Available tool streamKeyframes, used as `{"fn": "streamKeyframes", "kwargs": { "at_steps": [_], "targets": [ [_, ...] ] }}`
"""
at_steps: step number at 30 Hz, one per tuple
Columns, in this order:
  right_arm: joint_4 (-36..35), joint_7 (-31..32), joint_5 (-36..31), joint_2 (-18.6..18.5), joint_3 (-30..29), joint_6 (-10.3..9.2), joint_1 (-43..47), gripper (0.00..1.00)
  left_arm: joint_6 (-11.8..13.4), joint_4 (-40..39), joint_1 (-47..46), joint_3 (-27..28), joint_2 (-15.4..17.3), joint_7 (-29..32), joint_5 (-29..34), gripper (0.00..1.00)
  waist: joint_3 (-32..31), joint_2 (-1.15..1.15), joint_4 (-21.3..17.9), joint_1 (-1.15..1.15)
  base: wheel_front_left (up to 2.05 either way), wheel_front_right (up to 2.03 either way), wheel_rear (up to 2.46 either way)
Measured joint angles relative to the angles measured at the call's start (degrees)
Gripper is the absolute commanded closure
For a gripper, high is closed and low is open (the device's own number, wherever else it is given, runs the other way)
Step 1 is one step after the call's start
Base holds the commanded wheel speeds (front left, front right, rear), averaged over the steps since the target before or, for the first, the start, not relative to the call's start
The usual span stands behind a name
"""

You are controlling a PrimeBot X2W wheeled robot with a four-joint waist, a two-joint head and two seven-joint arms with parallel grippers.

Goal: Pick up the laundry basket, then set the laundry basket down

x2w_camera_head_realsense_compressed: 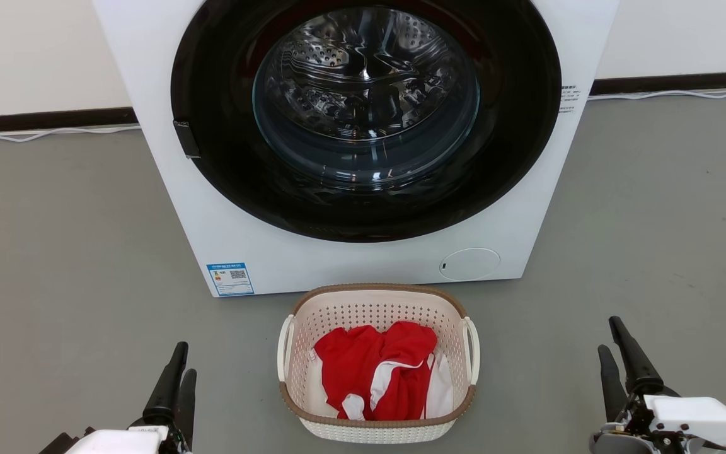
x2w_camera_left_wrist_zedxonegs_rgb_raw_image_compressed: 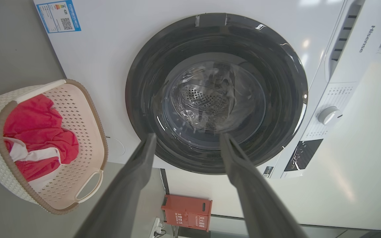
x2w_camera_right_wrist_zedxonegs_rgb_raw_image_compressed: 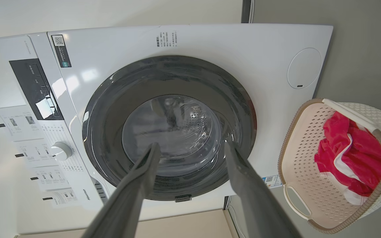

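Note:
The laundry basket (x2w_camera_head_realsense_compressed: pixel 378 308), cream-white and perforated with a brown woven-look rim and white loop handles, stands on the grey floor in front of the washing machine, holding a red and white garment (x2w_camera_head_realsense_compressed: pixel 379 369). It lies at the left in the left wrist view (x2w_camera_left_wrist_zedxonegs_rgb_raw_image_compressed: pixel 74 109) and at the right in the right wrist view (x2w_camera_right_wrist_zedxonegs_rgb_raw_image_compressed: pixel 304 162). My left gripper (x2w_camera_head_realsense_compressed: pixel 178 369) is open at the lower left, well apart from the basket. My right gripper (x2w_camera_head_realsense_compressed: pixel 612 343) is open at the lower right, also clear of it. Nothing is between either pair of fingers.
A white front-loading washing machine (x2w_camera_head_realsense_compressed: pixel 230 221) with a dark round door (x2w_camera_head_realsense_compressed: pixel 366 113) stands close behind the basket. A white cable (x2w_camera_head_realsense_compressed: pixel 48 133) runs along the wall base. A red box (x2w_camera_left_wrist_zedxonegs_rgb_raw_image_compressed: pixel 186 211) sits beside the machine. Grey floor (x2w_camera_head_realsense_compressed: pixel 54 252) stretches on both sides.

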Motion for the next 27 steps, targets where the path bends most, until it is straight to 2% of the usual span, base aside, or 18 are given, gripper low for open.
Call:
{"fn": "streamKeyframes", "kwargs": {
  "at_steps": [11,27],
  "targets": [
    [-0.2,-2.1,-6.0,-0.5,1.2,0.00,0.0,0.00,0.0,0.2,0.0,-0.4,0.0,-1.8,3.7,0.00,0.0,0.00,-0.1,-0.01,0.00,0.00,0.00],
    [-1.6,-4.7,-23.8,-0.5,1.3,0.00,0.1,0.00,0.8,0.2,0.0,-1.5,0.0,-4.4,15.5,0.00,0.0,0.00,-0.2,-0.01,0.00,0.00,0.00]
  ]
}}
